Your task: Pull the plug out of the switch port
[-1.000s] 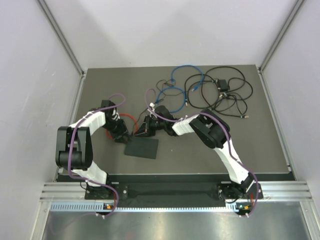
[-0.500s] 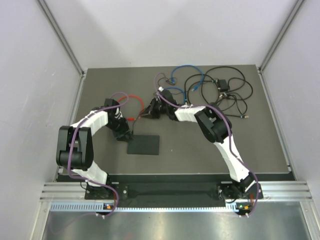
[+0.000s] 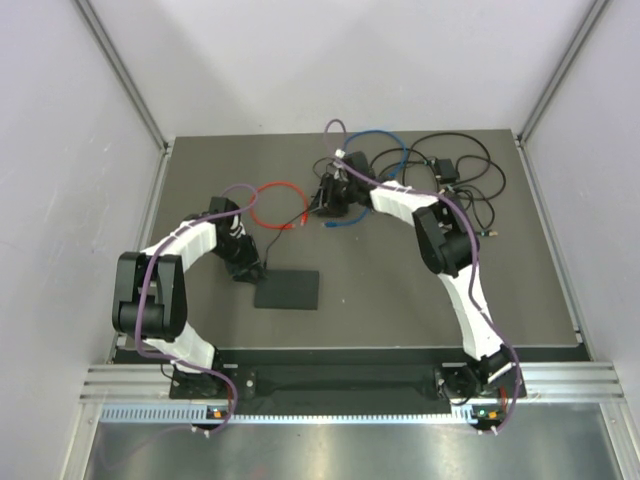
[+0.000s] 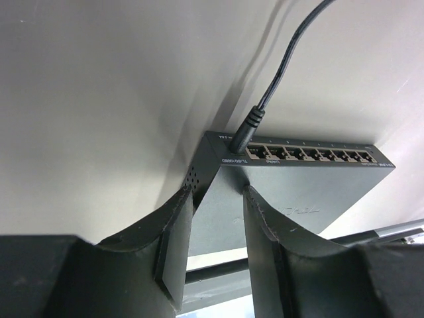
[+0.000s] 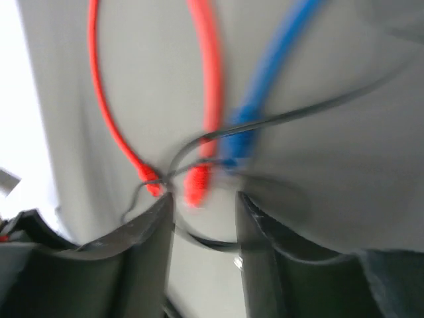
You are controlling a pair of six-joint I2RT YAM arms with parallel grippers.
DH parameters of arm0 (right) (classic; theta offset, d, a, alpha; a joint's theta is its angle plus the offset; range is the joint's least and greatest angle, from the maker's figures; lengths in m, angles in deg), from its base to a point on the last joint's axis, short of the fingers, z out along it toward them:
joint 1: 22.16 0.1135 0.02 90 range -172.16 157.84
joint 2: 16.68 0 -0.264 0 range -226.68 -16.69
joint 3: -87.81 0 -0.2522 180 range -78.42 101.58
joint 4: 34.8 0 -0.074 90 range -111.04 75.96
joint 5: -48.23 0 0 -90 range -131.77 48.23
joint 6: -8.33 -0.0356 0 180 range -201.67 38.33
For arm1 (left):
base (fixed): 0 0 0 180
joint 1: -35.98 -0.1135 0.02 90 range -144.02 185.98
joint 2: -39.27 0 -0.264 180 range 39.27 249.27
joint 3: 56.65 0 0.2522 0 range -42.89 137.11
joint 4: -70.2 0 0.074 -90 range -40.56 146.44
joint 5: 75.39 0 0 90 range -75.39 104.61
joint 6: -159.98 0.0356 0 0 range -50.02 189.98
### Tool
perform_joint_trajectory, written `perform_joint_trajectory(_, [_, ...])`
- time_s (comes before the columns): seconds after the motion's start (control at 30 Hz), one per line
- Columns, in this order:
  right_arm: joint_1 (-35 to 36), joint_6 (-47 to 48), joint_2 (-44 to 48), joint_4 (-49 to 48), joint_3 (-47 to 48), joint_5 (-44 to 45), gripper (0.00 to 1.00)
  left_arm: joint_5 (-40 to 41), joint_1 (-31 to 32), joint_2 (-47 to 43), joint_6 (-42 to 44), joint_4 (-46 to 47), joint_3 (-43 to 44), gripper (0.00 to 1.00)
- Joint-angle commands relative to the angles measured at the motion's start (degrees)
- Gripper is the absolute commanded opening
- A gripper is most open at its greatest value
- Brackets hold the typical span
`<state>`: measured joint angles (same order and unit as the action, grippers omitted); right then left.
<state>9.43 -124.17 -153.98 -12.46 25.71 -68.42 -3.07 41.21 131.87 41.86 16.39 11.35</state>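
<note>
My left claw (image 4: 215, 218) pinches the switch (image 4: 291, 189); the right claw (image 5: 202, 205) is open, empty. The remaining black plug (image 4: 245, 132) beyond the left claw could drag the switch.

place: robotics lab test cell | evidence: white enclosure walls (image 3: 80, 150), aluminium frame rail (image 3: 350, 385), grey bench mat (image 3: 400, 300)

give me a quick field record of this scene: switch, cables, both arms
switch: flat matte-black rectangular box, row of ports all empty
power lead: thin black cable, plug seated in the corner jack
red cable: thin red loop lying free on the grey table, plug ends loose
blue cable: blue cord at the far side
left gripper: jaws astride the switch corner
right gripper: jaws apart above the red plugs, holding nothing
</note>
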Motion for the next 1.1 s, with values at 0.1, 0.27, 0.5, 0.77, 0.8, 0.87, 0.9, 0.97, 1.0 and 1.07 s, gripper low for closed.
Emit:
perform_joint_trajectory(0.1, [-3.21, 16.03, 7.82, 16.90, -1.12, -3.84, 0.53, 0.01, 0.74, -3.38, 0.26, -3.01, 1.57, 0.45])
perform_joint_trajectory(0.27, [0.38, 19.12, 11.26, 20.77, -1.14, -5.86, 0.52, 1.14, 0.22, -4.00, -0.44, -4.42, 2.89, 0.46])
perform_joint_trajectory(0.5, [6.90, 12.46, 8.01, 17.18, 4.32, -10.34, 0.52, -0.17, -1.10, -4.88, -0.88, -4.07, -1.15, 0.46])
perform_joint_trajectory(0.77, [11.64, 3.83, -1.48, 8.22, 9.68, -17.99, 0.52, -2.63, -4.27, -4.36, -0.18, -1.09, -2.29, 0.46])
perform_joint_trajectory(0.8, [11.91, 3.13, -3.14, 7.86, 11.16, -17.91, 0.52, -3.85, -4.35, -4.09, -0.09, -0.56, -2.38, 0.45])
perform_joint_trajectory(0.87, [12.70, 2.34, -4.29, 6.72, 12.05, -17.99, 0.52, -4.48, -4.44, -3.39, -0.36, 0.15, -2.73, 0.44])
perform_joint_trajectory(0.9, [12.96, 1.38, -4.82, 5.93, 11.88, -17.82, 0.51, -5.00, -4.44, -3.13, -0.53, 0.50, -2.91, 0.44])
perform_joint_trajectory(0.97, [13.58, 0.58, -5.35, 4.52, 11.79, -17.82, 0.48, -5.53, -4.44, -2.51, -0.62, 0.94, -3.35, 0.43])
perform_joint_trajectory(1.0, [13.84, 0.40, -5.79, 4.52, 11.88, -17.47, 0.47, -5.62, -4.44, -2.60, -0.71, 1.29, -3.44, 0.43])
perform_joint_trajectory(1.07, [14.11, 0.23, -6.05, 4.60, 11.62, -16.68, 0.42, -5.62, -4.44, -2.86, -0.80, 1.47, -3.70, 0.43])
